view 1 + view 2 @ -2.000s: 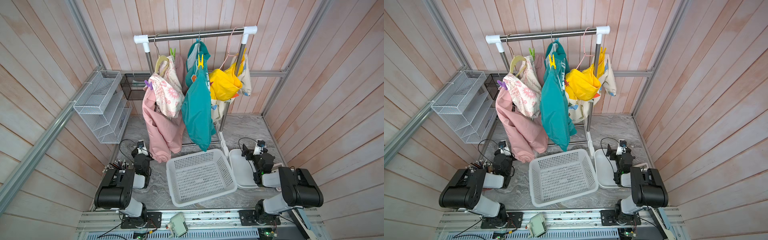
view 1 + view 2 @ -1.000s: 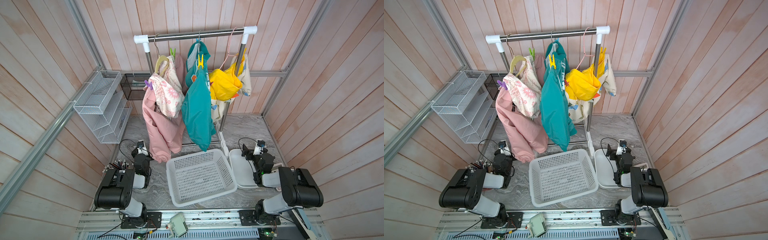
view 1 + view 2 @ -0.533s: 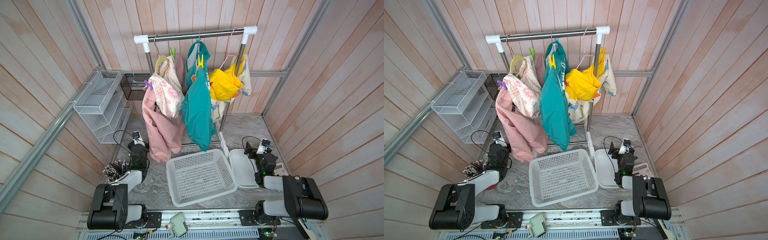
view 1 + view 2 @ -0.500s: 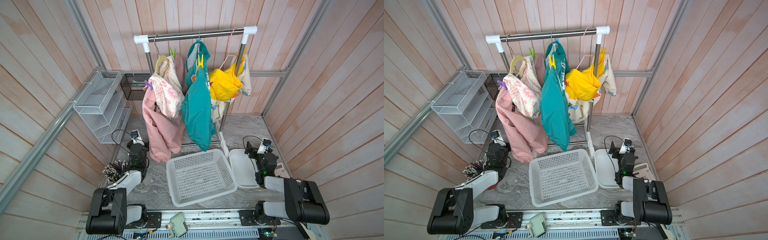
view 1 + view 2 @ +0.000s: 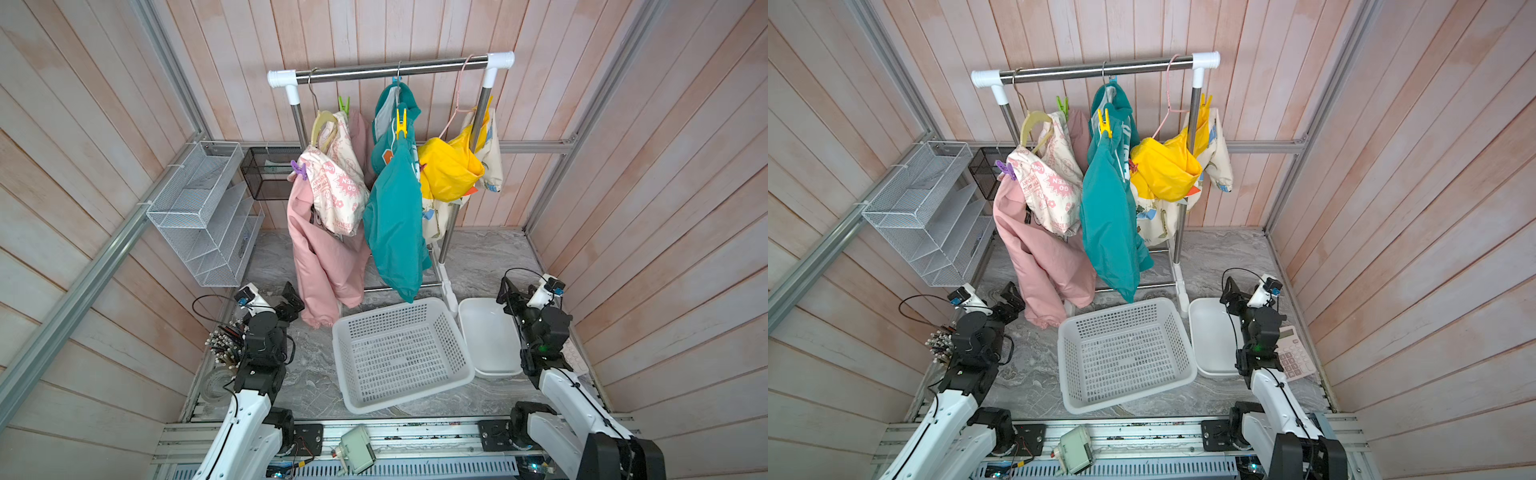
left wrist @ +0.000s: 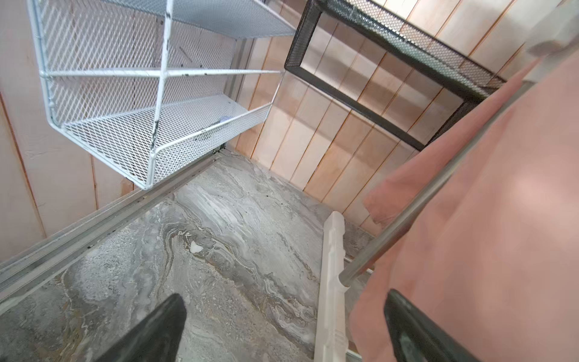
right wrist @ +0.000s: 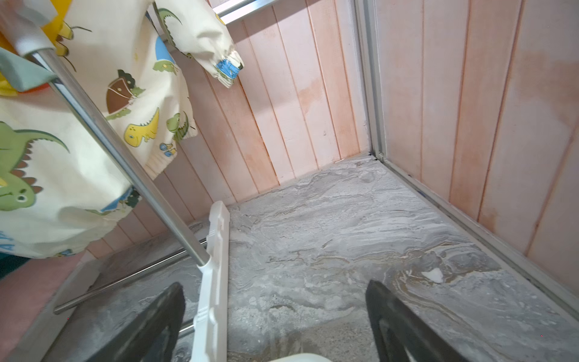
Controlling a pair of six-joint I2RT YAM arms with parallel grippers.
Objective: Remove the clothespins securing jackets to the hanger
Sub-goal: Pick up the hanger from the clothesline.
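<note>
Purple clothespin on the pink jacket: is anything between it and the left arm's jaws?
Nothing separate shows. The left gripper, jaws open, sits low beside the pink jacket; the purple clothespin is high on its shoulder. Only that jacket's hanging side borders the way up.

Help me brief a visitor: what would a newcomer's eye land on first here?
Three bright garments hang from the steel rail at the back: pink jacket, teal jacket, yellow jacket. Vivid clips stand out: a yellow clothespin high on the teal one, a purple clothespin at the pink one's shoulder. A white basket sits in front of them.
</note>
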